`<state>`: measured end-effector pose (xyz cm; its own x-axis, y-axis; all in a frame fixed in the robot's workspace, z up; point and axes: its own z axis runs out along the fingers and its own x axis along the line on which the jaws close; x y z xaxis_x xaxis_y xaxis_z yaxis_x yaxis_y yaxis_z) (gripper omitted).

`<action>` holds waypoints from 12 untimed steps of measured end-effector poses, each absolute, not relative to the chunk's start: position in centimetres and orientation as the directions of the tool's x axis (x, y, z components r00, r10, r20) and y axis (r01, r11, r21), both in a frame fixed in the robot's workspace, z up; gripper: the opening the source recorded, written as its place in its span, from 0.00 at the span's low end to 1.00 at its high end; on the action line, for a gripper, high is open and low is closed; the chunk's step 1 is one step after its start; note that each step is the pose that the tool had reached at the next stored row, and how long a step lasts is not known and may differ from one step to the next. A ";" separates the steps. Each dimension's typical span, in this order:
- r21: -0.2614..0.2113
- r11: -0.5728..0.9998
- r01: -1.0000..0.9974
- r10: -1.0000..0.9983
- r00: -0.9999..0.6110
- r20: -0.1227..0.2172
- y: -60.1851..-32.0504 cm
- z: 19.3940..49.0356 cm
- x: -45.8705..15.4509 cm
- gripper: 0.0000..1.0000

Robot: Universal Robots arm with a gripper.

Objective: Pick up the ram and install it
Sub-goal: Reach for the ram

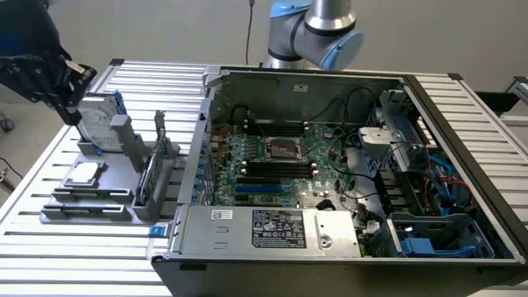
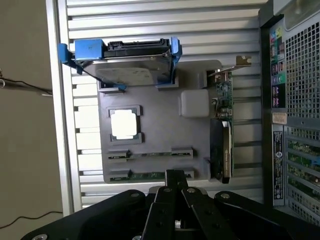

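Slatted metal table (image 1: pixel 83 260) below me, open computer case (image 1: pixel 247 232) on the exterior view's right. I'm hanging high over the grey tray (image 2: pixel 160 130) at the exterior view's left, wrist pointing straight down, end effector (image 2: pixel 173 176) drawn narrow with nothing in it. From the exterior view, the tips sit just beside the upright hard drive (image 2: pixel 125 72). And the ram (image 2: pixel 147 175): a thin green stick, resting on edge in the tray's slotted holders, at the end away from the hard drive, well clear of my grip.
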<state>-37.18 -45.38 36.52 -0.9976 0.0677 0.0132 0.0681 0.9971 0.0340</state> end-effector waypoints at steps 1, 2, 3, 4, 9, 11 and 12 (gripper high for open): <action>0.034 0.997 0.068 0.067 -0.998 0.014 -45.4 36.5 -37.3 0.11; 0.033 0.997 0.068 0.067 -0.998 0.016 -45.5 36.4 -37.3 0.11; 0.033 0.997 0.067 0.067 -0.998 0.017 -45.5 36.4 -37.4 0.11; 0.032 0.997 0.067 0.066 -0.998 0.018 -45.6 36.4 -37.4 0.11; 0.030 0.998 0.063 0.063 -0.998 0.026 -45.9 36.2 -37.7 0.11; 0.029 0.998 0.062 0.061 -0.998 0.029 -46.0 36.2 -37.7 0.11; 0.029 0.998 0.061 0.060 -0.998 0.030 -46.1 36.1 -37.8 0.11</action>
